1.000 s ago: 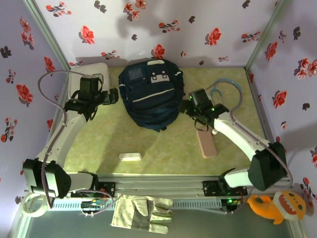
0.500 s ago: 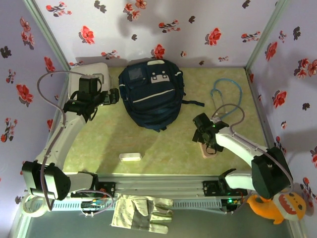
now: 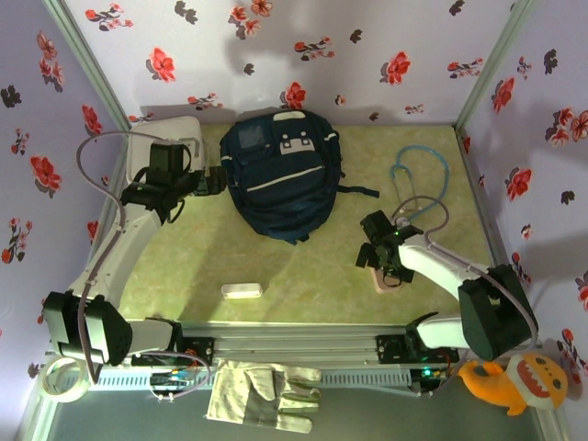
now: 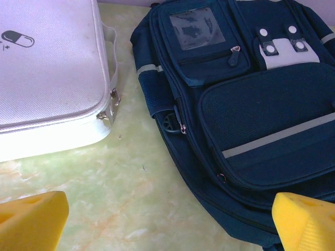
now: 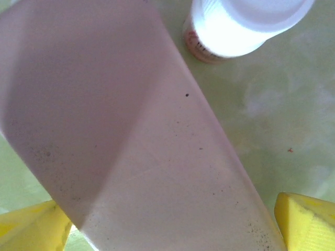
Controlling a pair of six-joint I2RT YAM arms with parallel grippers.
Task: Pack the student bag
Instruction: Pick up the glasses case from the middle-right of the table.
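I see the student bag [image 3: 280,175] lying flat at the far middle of the table [image 3: 303,271], front patch up. My left gripper [image 4: 167,219] hangs spread wide and empty between the bag and a white case [image 4: 47,68]. My right gripper [image 5: 170,222] is spread wide astride a pink flat box [image 5: 131,141]; I can't judge contact. The box and a white-capped bottle [image 5: 246,21] run out of frame.
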